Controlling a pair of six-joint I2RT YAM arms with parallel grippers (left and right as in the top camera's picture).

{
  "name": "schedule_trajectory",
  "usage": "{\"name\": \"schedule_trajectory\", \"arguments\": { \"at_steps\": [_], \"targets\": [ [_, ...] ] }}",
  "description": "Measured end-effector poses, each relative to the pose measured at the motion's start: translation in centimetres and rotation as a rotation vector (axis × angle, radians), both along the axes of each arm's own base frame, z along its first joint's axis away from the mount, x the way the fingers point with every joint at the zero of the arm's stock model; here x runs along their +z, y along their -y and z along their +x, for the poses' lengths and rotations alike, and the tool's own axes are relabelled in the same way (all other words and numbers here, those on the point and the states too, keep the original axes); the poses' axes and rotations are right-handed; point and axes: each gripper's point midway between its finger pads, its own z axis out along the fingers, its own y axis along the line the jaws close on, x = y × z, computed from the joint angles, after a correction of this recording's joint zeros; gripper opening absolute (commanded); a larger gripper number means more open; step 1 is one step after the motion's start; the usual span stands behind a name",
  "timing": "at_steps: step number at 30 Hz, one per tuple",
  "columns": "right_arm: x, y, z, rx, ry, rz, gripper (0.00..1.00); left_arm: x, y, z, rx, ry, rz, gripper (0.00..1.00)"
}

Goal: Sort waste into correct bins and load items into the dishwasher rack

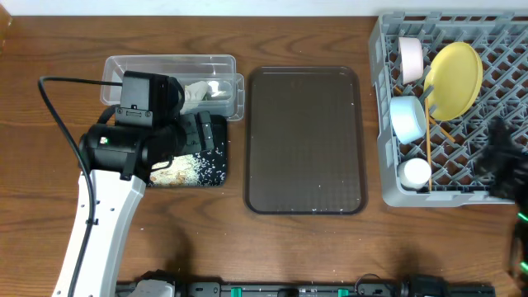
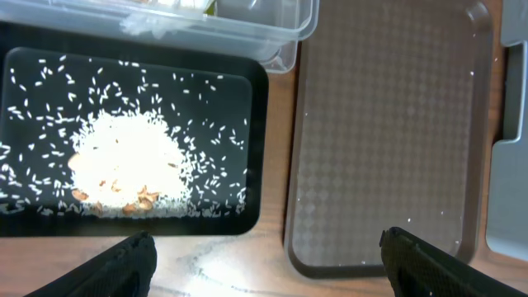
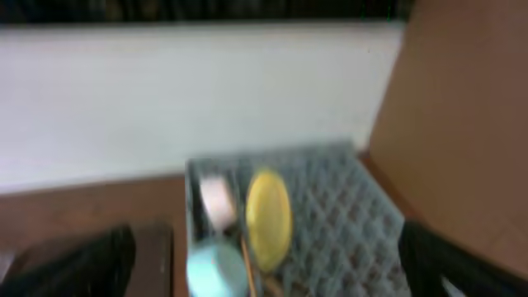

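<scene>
The grey dishwasher rack [image 1: 495,99] at the right holds the yellow plate [image 1: 454,80] on edge, the white bowl [image 1: 411,56], the light blue bowl [image 1: 407,117], the small white cup [image 1: 415,172] and the wooden chopsticks [image 1: 430,140]. The black tray [image 2: 256,107] holds a heap of rice crumbs [image 2: 132,169]. The clear tub [image 1: 169,66] behind it holds crumpled white paper [image 1: 202,92]. My left gripper [image 2: 264,260] is open and empty over the black tray. My right gripper [image 3: 264,264] is open and empty, above the rack's right side. The wrapper is not visible.
The dark brown serving tray [image 1: 305,140] lies in the middle with a few crumbs on it. The left arm [image 1: 99,214] crosses the front left of the table. The right arm [image 1: 505,161] hangs over the rack's right edge.
</scene>
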Motion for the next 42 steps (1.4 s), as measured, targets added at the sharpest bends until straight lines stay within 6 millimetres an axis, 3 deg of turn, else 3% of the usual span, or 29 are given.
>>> {"name": "schedule_trajectory", "arguments": {
  "at_steps": [3, 7, 16, 19, 21, 25, 42],
  "targets": [
    [-6.3, -0.9, 2.9, 0.058, 0.008, 0.005, 0.99, 0.0, 0.0, 0.0, 0.0, 0.0, 0.0, 0.89],
    [-14.3, -2.6, 3.7, 0.136, 0.018, 0.009, 0.99, 0.0, 0.0, 0.0, 0.001, 0.0, 0.0, 0.89],
    [-24.4, -5.3, 2.2, 0.251, 0.097, 0.011, 0.99, 0.0, 0.0, 0.0, 0.001, -0.001, 0.0, 0.89],
    [-26.8, -5.9, 1.9, 0.275, 0.084, 0.013, 0.99, 0.0, 0.0, 0.0, 0.001, 0.0, 0.0, 0.89],
    [-27.7, -6.0, 1.8, 0.282, 0.074, 0.013, 0.99, 0.0, 0.0, 0.0, 0.001, -0.001, 0.0, 0.9],
    [-26.9, -6.2, 1.6, 0.29, 0.115, 0.012, 0.99, 0.0, 0.0, 0.0, 0.001, -0.002, 0.0, 0.89],
    [-26.8, -6.2, 1.6, 0.29, 0.118, 0.012, 0.99, 0.0, 0.0, 0.0, 0.001, -0.001, 0.0, 0.89]
  ]
}}
